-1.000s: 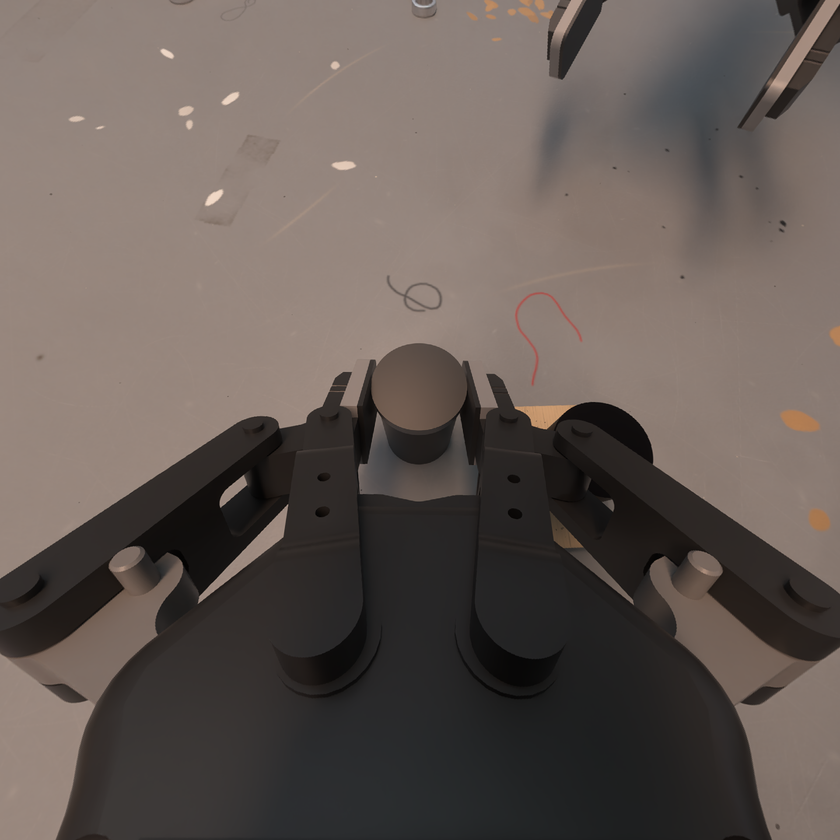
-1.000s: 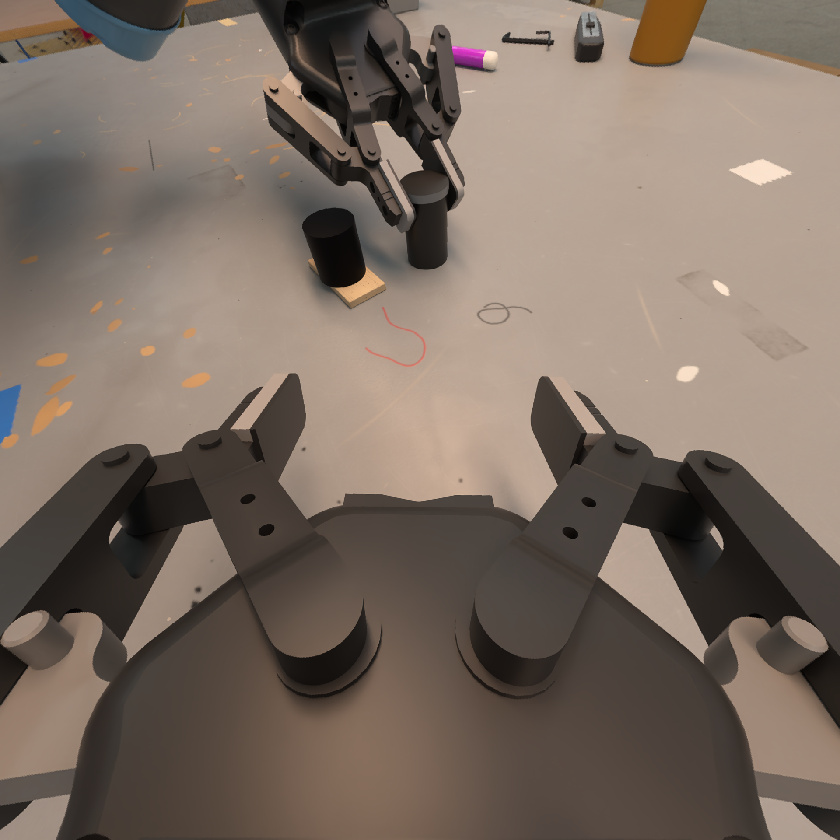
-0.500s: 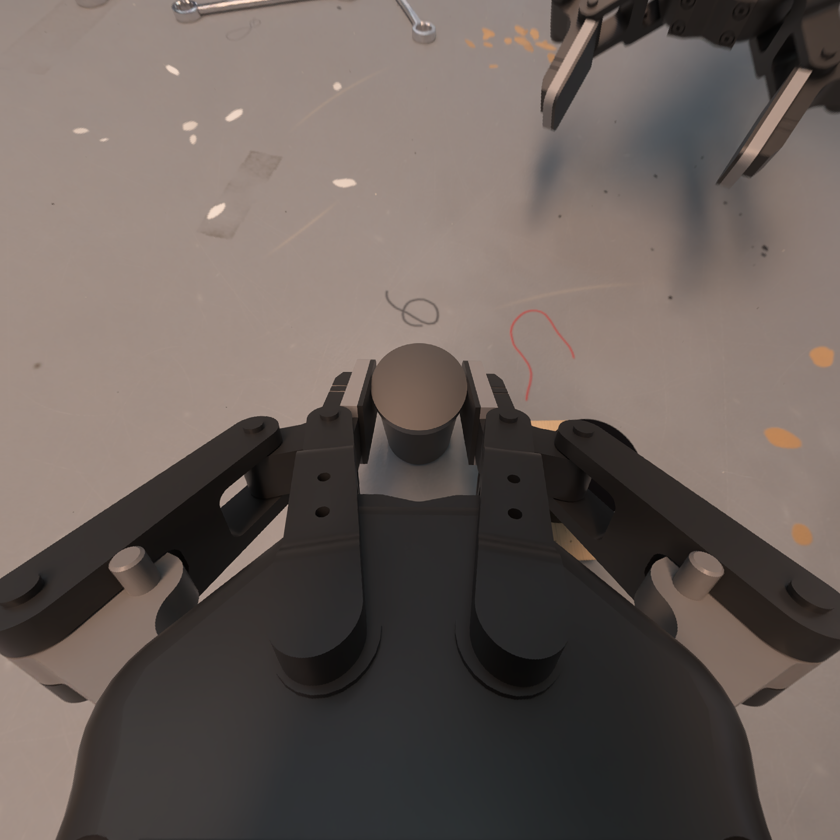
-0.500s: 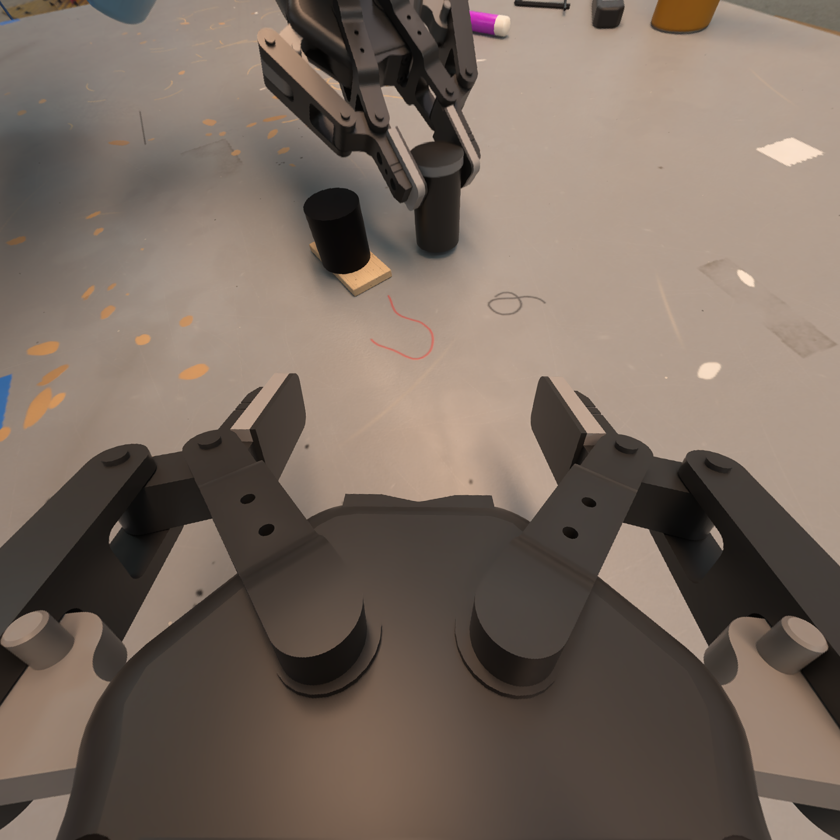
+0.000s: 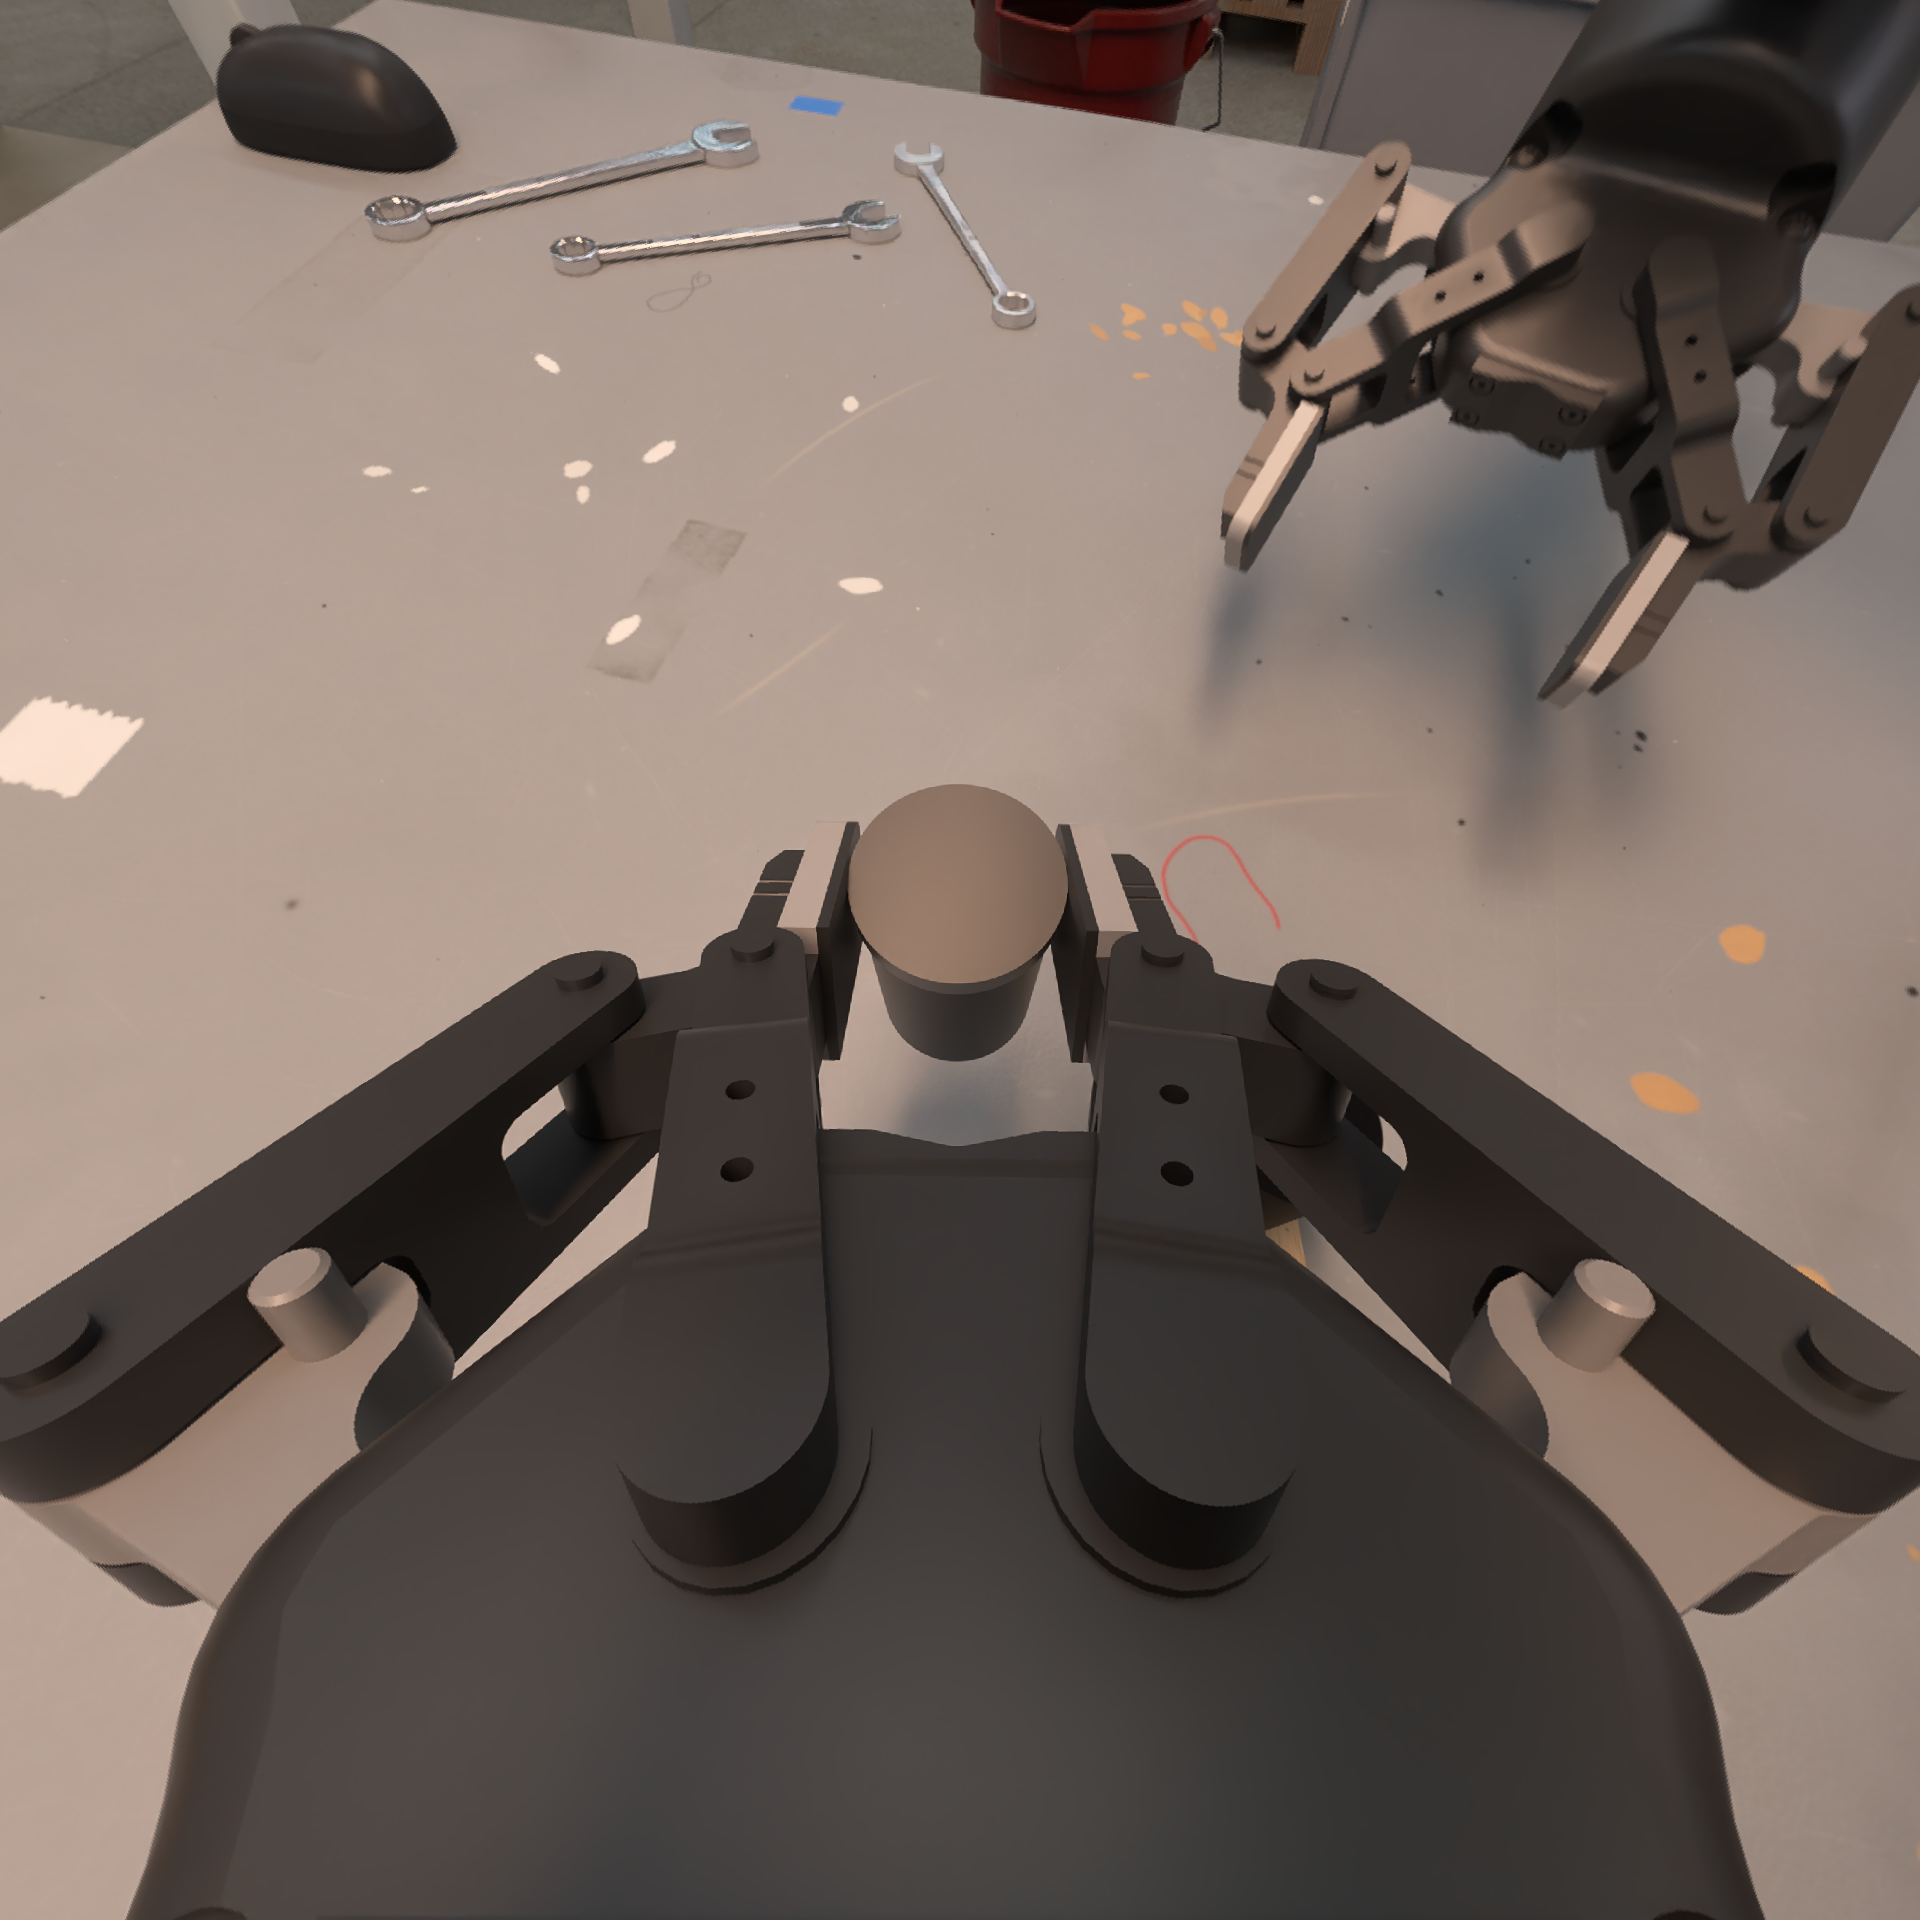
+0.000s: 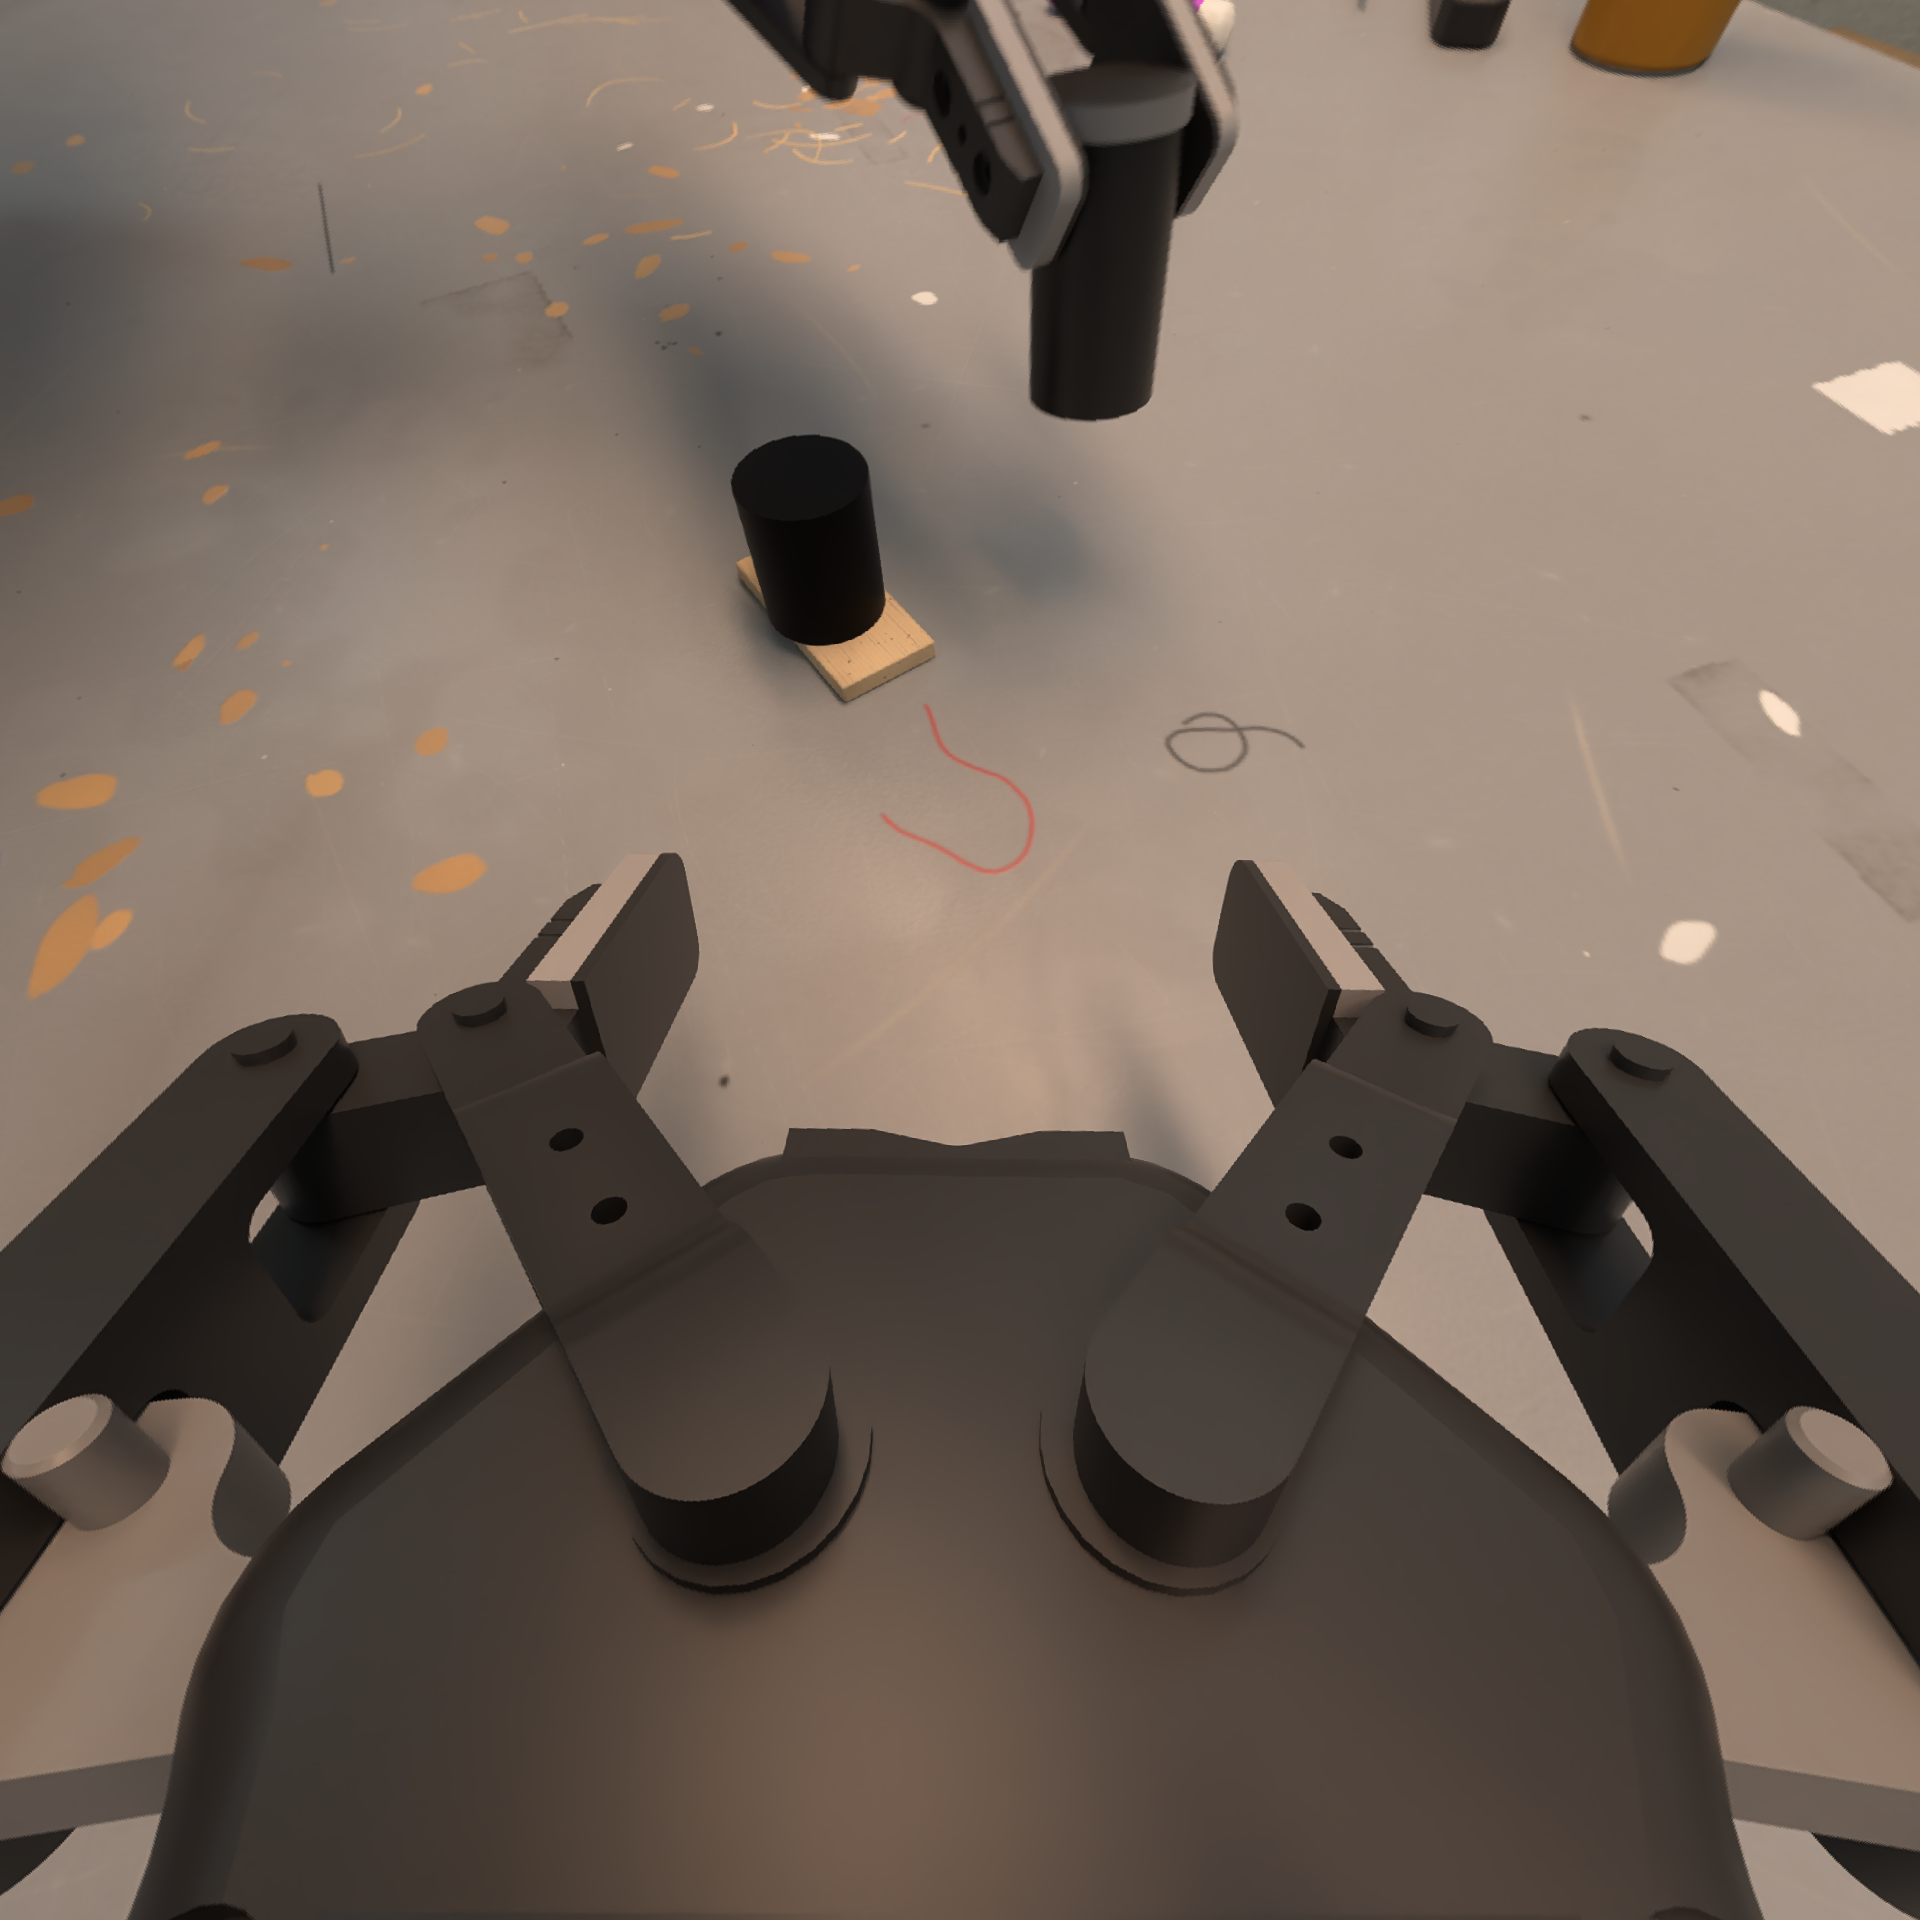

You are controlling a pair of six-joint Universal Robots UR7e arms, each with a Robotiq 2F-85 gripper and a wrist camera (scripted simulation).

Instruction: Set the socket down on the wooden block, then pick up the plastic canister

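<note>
While right end effector (image 6: 956,951) gapes empty, left end effector (image 5: 956,909) clamps plastic canister (image 5: 956,914) aloft.

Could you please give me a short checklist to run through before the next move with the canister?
1. Socket set on the wooden block: ok, it stands upright on it.
2. Left pincer shut on the plastic canister: ok, fingers clamp its top on both sides.
3. Canister clear of the table: ok, it hangs above the surface with its shadow below.
4. Canister clear of the socket: ok, they are apart.
5. Right pincer out of the way: ok, open, empty, and apart from both.
6. Firmness of the grip: cannot tell.
</note>
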